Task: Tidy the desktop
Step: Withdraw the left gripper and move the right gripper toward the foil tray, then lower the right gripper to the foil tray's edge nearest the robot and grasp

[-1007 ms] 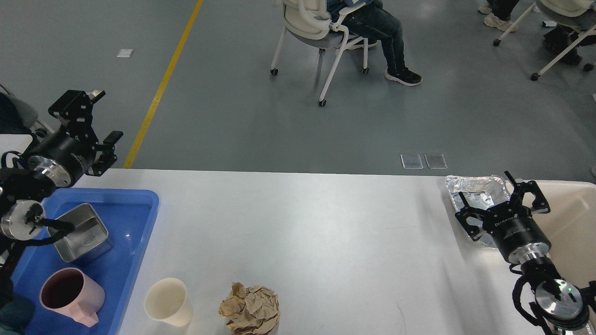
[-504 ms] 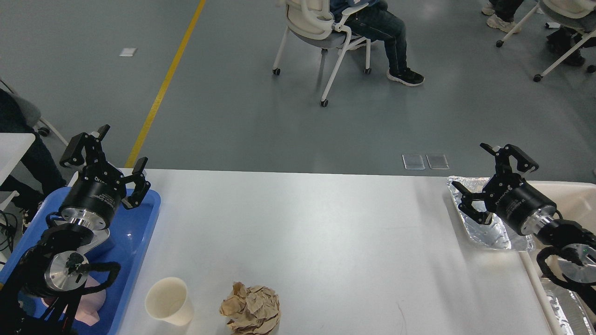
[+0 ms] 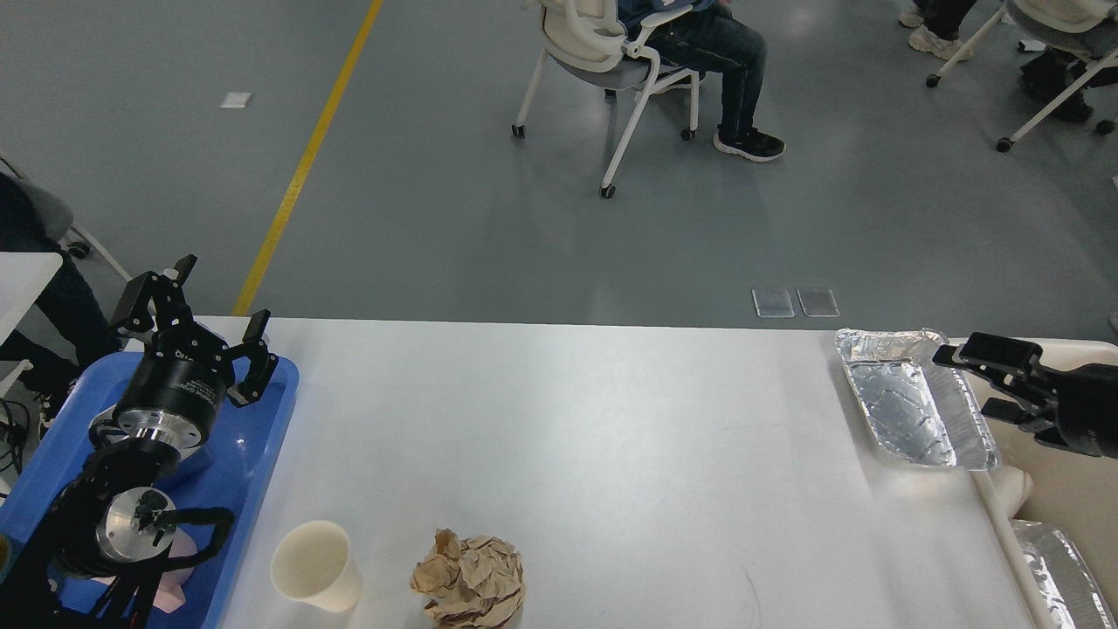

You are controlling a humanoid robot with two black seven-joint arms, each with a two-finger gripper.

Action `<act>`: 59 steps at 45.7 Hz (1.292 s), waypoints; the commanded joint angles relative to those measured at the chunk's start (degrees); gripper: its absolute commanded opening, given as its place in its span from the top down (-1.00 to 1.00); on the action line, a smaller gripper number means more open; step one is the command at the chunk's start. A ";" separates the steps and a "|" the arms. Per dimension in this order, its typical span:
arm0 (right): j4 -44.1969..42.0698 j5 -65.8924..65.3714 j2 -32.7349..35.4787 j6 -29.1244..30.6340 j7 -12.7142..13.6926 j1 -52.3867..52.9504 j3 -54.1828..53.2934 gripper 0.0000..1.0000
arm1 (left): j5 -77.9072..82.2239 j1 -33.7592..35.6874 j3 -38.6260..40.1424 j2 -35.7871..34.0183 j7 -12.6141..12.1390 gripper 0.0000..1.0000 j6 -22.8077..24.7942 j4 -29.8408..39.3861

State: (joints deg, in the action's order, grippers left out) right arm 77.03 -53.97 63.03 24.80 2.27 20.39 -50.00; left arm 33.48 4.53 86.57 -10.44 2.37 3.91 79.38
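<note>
The white desktop holds a cream paper cup and a crumpled brown paper ball near its front edge, and an empty foil tray at the far right. My left gripper is open and empty above the back corner of the blue tray. My right gripper is open and empty, pointing left just beside the foil tray's right edge, over the rim of the cream bin.
My left arm hides most of a pink mug and a metal container in the blue tray. Another piece of foil lies in the bin. A seated person on a chair is beyond the table.
My right gripper has drawn back to the right, off the foil tray and toward the bin; the tray stays on the desktop. My left gripper has also shifted and come down a little.
</note>
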 commanded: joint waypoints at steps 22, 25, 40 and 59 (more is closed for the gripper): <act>1.28 -0.61 5.87 7.63 0.02 3.59 -1.68 -1.00 | -0.08 -0.93 -0.70 0.33 3.07 -0.94 2.15 -3.62; 1.98 -0.87 6.05 7.02 0.02 4.21 -1.67 -1.00 | -0.08 -0.93 -0.70 0.41 3.08 -0.94 2.06 -3.97; 15.25 -28.35 6.49 -6.35 -0.07 3.16 4.47 -1.00 | -0.17 -0.75 -0.79 0.85 3.08 -0.94 1.62 -5.29; 22.02 -32.86 24.41 -6.08 -0.60 2.98 8.87 -1.00 | -0.17 -0.57 -0.79 1.03 3.16 -0.94 2.06 -7.31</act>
State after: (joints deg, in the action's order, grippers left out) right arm 98.55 -86.82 83.40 18.65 1.78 23.38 -41.41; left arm 33.31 3.76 85.93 -9.54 5.61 5.77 72.60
